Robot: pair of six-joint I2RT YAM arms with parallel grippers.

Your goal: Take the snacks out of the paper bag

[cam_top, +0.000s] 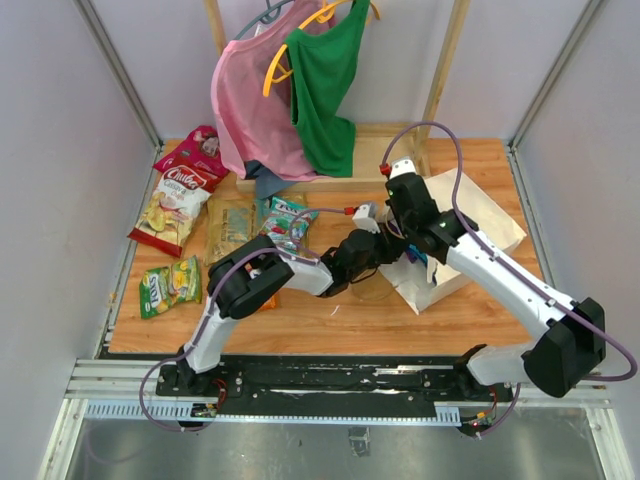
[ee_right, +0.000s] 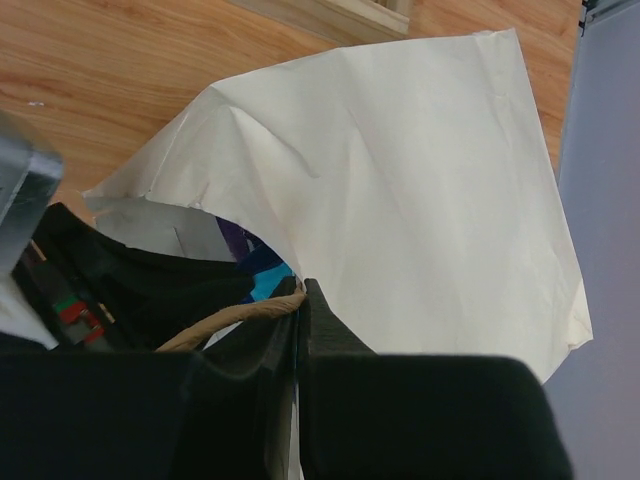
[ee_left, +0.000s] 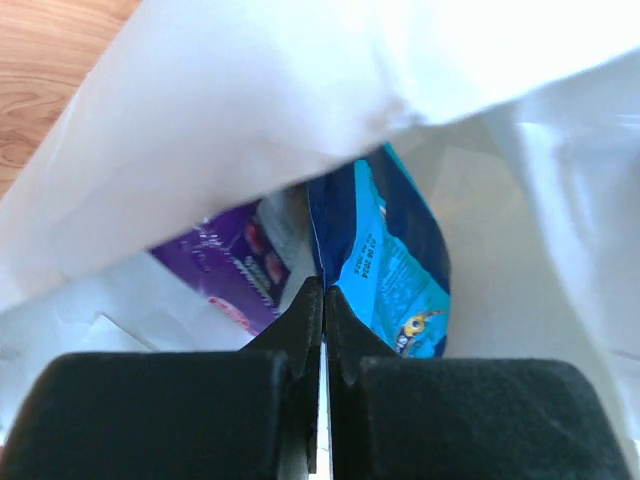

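The cream paper bag (cam_top: 470, 228) lies on its side at the right, mouth facing left. My left gripper (ee_left: 323, 290) is inside the mouth, shut on the edge of a blue snack packet (ee_left: 395, 260). A purple packet (ee_left: 225, 265) lies beside it in the bag. My right gripper (ee_right: 301, 290) is shut on the bag's upper rim (ee_right: 290, 262), next to a twisted paper handle (ee_right: 225, 322), and holds the mouth open. In the top view the left fingers are hidden in the bag. Several snacks lie on the table at the left: red (cam_top: 196, 150), red-white (cam_top: 176, 205), yellow-green (cam_top: 168, 285), teal (cam_top: 287, 225).
A pink garment (cam_top: 255, 115) and a green garment (cam_top: 325, 90) hang on a wooden rack (cam_top: 345, 180) at the back. A brown packet (cam_top: 232, 232) lies by the teal one. Grey walls close both sides. The left arm (cam_top: 300, 272) crosses the table's middle.
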